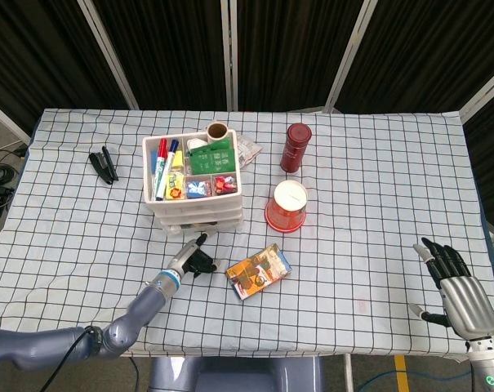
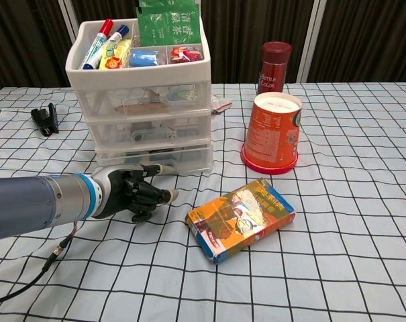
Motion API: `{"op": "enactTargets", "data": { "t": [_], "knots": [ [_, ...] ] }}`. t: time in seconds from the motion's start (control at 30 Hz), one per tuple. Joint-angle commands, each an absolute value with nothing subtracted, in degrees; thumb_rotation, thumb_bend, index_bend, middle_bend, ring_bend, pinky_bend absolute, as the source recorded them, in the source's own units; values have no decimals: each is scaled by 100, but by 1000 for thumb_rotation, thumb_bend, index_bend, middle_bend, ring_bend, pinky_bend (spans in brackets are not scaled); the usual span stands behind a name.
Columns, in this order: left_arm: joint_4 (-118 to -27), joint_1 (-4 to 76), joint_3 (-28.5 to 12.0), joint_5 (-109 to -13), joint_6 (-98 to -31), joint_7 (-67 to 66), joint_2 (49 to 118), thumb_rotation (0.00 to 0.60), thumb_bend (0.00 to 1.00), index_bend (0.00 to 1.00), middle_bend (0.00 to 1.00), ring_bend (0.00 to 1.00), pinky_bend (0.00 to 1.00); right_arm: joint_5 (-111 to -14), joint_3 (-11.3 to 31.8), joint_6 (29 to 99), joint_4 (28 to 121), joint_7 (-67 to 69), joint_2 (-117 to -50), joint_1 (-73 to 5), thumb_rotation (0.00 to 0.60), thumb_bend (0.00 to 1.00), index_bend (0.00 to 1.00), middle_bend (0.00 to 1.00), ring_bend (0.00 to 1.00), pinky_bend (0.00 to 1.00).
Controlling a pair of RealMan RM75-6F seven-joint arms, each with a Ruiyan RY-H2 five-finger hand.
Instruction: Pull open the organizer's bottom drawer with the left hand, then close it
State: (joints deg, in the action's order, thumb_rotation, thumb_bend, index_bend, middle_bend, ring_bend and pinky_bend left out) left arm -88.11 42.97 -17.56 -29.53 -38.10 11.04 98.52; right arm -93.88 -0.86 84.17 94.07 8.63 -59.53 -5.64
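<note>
The white three-drawer organizer (image 1: 193,184) (image 2: 142,87) stands left of centre, with markers and packets in its top tray. Its bottom drawer (image 1: 202,226) (image 2: 182,159) faces me. My left hand (image 1: 196,260) (image 2: 132,192) lies on the cloth right in front of that drawer, its fingers curled, and one fingertip reaches up to the drawer's handle. How far the drawer stands out of the frame is not clear. My right hand (image 1: 459,290) rests open at the table's near right corner, far from everything; only the head view shows it.
An upturned orange cup (image 1: 286,204) (image 2: 272,131) stands right of the organizer, with a dark red bottle (image 1: 295,147) (image 2: 273,66) behind it. A colourful box (image 1: 258,270) (image 2: 241,218) lies close to the right of my left hand. A black clip (image 1: 104,164) (image 2: 44,119) lies far left.
</note>
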Motion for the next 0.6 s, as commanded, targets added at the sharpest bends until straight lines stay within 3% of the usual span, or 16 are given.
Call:
{"op": "enactTargets", "data": {
  "t": [0.03, 0.6],
  "knots": [
    [-8906, 4222, -1694, -3080, -3834, 1144, 9818, 600, 518, 91, 965, 957, 834, -9395, -90, 8422, 9409, 856, -5954, -561, 600, 47, 55, 0, 0, 0],
    [-9471, 3688, -1127, -3956, -4004, 1202, 9402, 600, 518, 77, 965, 958, 834, -9408, -97, 8446, 9422, 838, -5954, -546, 600, 46, 55, 0, 0, 0]
  ]
}}
